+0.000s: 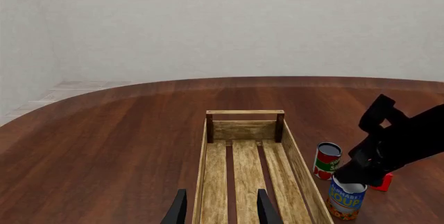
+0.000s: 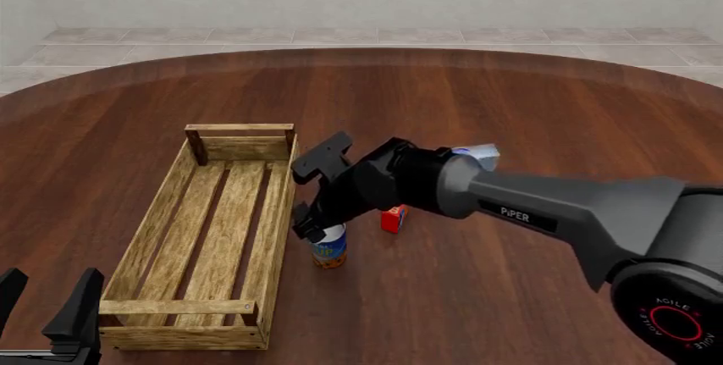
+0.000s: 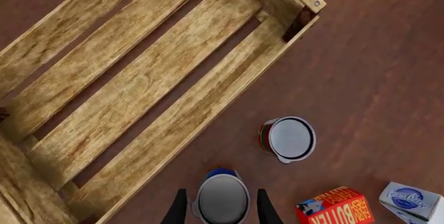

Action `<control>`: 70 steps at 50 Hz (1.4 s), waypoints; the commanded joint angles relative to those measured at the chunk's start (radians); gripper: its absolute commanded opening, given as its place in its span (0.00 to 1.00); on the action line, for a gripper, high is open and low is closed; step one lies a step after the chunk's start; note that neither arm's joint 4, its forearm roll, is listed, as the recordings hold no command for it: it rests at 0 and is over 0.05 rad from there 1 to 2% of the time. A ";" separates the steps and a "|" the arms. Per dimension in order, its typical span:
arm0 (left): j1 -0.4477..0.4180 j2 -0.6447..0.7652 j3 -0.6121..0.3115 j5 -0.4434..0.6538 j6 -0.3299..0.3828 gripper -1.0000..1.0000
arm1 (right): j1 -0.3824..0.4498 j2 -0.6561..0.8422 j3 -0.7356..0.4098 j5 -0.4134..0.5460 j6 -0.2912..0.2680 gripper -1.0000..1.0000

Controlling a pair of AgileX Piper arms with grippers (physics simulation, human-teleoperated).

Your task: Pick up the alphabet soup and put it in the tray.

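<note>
Soup can straddled, not yet lifted.

The small blue-and-orange alphabet soup can (image 3: pixel 222 199) stands on the dark wooden table (image 2: pixel 509 297), just outside the light slatted wooden tray (image 2: pixel 169 212). My right gripper (image 3: pixel 222 206) brackets its top, fingers spread wide; firm contact I cannot tell. Left gripper (image 1: pixel 220 206) idles spread. Lift and placement remain.

1. The soup can (image 1: pixel 346 201) has a blue and orange-yellow label and a pale silver top.
2. The second can (image 1: pixel 327 160) is red and green.
3. The crate (image 2: pixel 168 212) is light wood.
4. The table (image 2: pixel 509 297) is dark reddish-brown wood.
5. The small box (image 3: pixel 335 207) is red.
6. The carton (image 3: pixel 412 201) is white and blue.
</note>
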 commanded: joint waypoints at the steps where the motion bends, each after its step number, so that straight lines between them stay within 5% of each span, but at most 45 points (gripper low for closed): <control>1: 0.000 0.000 0.000 0.000 0.000 1.00 | 0.002 0.007 -0.001 -0.003 0.007 1.00; 70: 0.000 0.000 0.000 0.000 0.000 1.00 | 0.003 0.056 0.001 -0.029 0.031 1.00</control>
